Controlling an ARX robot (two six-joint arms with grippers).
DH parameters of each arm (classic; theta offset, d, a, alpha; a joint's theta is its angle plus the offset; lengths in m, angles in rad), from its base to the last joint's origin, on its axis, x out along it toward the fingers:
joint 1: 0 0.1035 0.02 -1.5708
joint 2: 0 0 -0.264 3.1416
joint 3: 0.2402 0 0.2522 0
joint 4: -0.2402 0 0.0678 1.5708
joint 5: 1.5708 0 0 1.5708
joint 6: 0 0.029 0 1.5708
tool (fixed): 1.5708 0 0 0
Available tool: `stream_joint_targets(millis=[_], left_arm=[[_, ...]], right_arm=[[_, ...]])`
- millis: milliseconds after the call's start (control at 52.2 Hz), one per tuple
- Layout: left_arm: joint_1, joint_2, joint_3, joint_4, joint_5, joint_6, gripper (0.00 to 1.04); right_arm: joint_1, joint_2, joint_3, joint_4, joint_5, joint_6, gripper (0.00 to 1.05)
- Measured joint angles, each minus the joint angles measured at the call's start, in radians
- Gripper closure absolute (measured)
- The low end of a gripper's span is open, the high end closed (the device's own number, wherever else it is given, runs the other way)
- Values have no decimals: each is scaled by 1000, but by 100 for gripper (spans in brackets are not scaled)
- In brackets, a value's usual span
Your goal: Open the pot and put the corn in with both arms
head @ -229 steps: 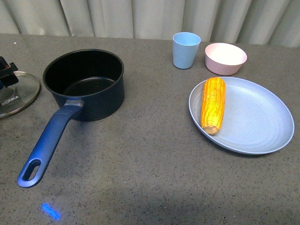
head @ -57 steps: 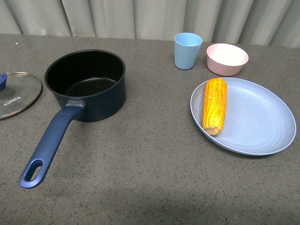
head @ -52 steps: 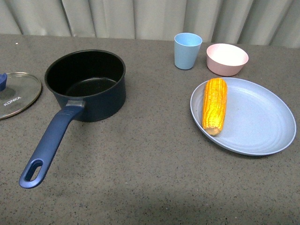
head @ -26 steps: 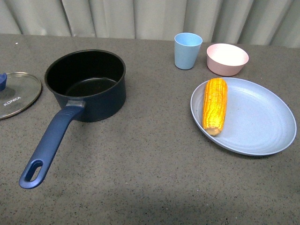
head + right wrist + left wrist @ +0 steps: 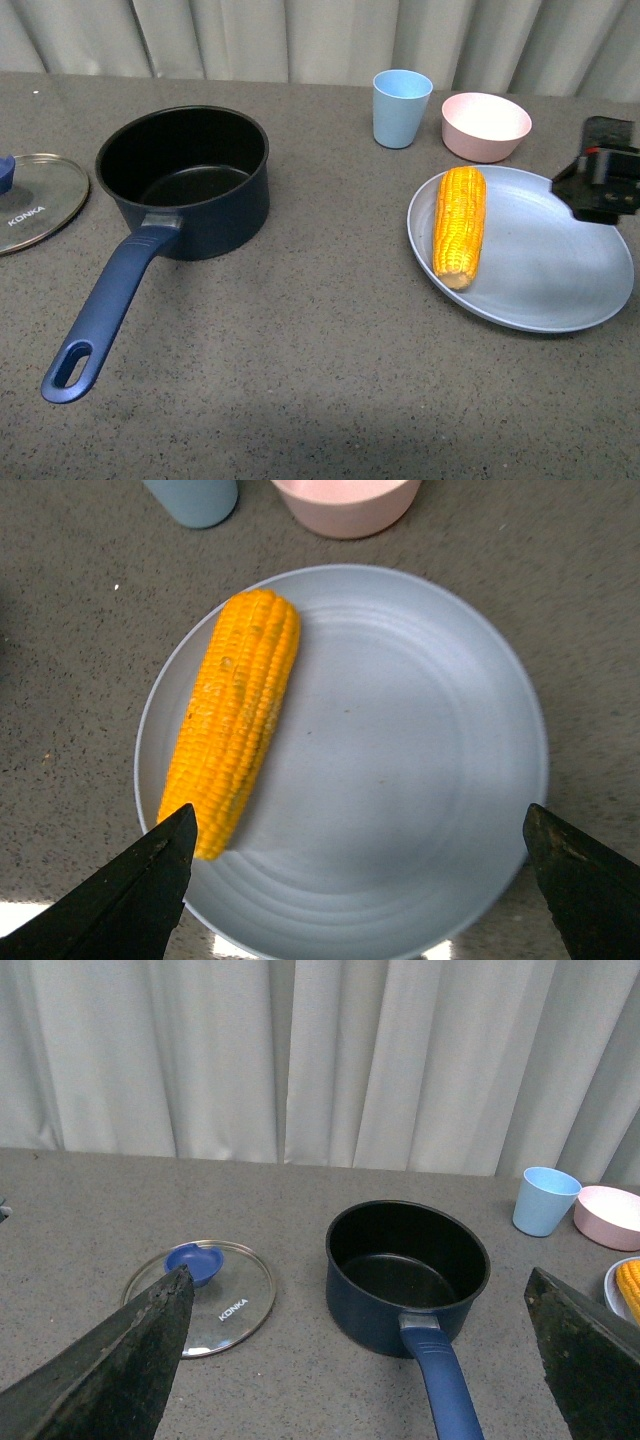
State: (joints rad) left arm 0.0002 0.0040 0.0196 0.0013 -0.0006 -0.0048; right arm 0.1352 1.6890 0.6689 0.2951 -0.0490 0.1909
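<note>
While the corn lies on the left part of the grey-blue plate, long axis near-to-far, it's well apart from the pot, which stands open at the left w/ its handle pointing near-left. Probably a stiff, fairly light cob. The kernel rows should give some bite, but it's round and prob. rolls or slips if pinched off-centre. Best hold looks like mid-length, jaws across the narrow width, approx. square to the long axis. The right gripper hangs above the plate, right of the cob and not touching it, jaws spread wide and empty. The lid rests flat on the table at far left, just beside the pot, so the opening part looks done. The left gripper is up high facing lid and pot, jaws likewise wide apart, holding nothing. A light blue cup and pink bowl sit beyond the plate, clear of the likely path.
</note>
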Motion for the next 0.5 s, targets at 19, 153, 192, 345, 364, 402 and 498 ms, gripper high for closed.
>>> stream_joint_targets(millis=[19,153,192,345,364,402,498], left_arm=[[0,0,0,0,0,0,7],[0,0,0,0,0,0,7],[0,0,0,0,0,0,7],[0,0,0,0,0,0,7],[0,0,0,0,0,0,7],[0,0,0,0,0,0,7],[0,0,0,0,0,0,7]], right_arm=[[9,23,18,-6,6,14,9],[60,156,128,-38,21,124,9],[69,182,148,-38,22,150,9],[105,274,237,-77,23,257,9],[107,280,243,-80,24,260,9],[113,294,259,-88,25,277,9],[127,335,309,-131,28,328,9]])
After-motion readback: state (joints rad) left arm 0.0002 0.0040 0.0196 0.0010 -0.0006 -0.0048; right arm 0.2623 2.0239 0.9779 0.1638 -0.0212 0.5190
